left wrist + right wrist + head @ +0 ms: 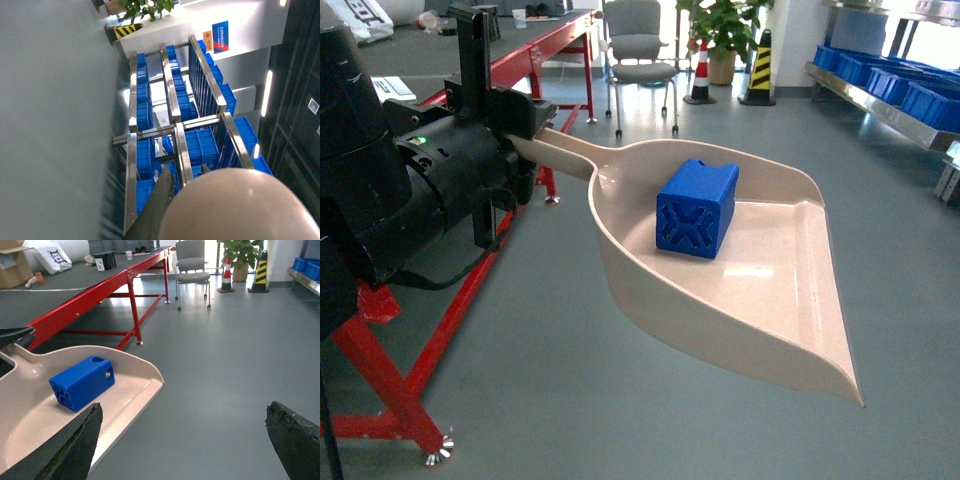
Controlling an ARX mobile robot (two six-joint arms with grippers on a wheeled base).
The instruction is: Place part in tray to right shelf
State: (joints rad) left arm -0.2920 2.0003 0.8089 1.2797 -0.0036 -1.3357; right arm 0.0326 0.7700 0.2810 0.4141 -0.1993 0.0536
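Observation:
The beige tray (790, 290) hangs level in the air over the floor, and my left gripper (527, 128) is shut on its long handle. The bright-blue part (697, 210) stands inside the tray near its back wall, X-ribbed end facing me. In the left wrist view the tray's rounded handle (240, 210) fills the bottom, with one dark finger (161, 200) beside it. My right gripper (182, 440) is open and holds nothing, to the right of the tray (125, 405) and the part (82, 381). The right shelf (880, 105) stands at the far right edge.
Blue crates (920, 95) sit on the steel shelf, which also shows in the left wrist view as a rack (175, 100) full of crates. A red-framed table (535, 55) runs along the left. A grey chair (640, 50), striped cones (758, 70) and a potted plant (725, 30) stand behind.

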